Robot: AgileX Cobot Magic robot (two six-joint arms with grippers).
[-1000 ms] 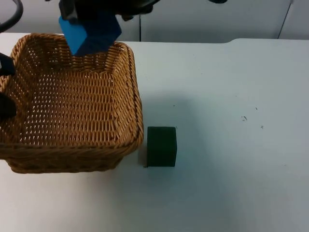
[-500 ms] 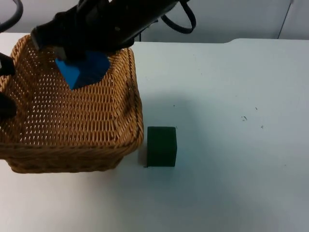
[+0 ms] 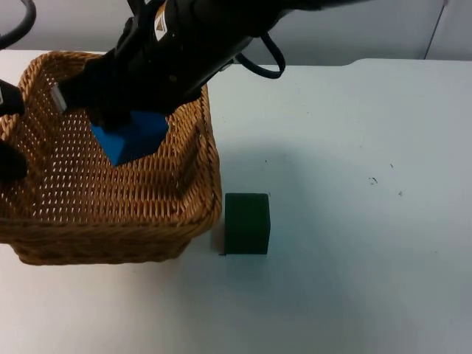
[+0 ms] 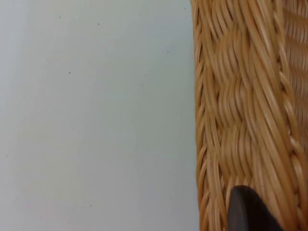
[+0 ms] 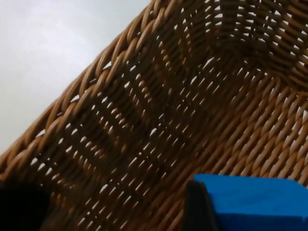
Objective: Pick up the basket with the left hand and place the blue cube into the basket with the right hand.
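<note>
Blue cube (image 3: 130, 138) tilted — R claw (image 3: 110, 122) inside basket (image 3: 193, 193).

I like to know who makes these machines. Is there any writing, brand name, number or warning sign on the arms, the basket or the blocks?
Right arm: a small yellow and white sticker near, too small to read.
Basket, blue cube, green block, table: no text or signs.
Left gripper, at the basket's rim: no markings visible.
</note>
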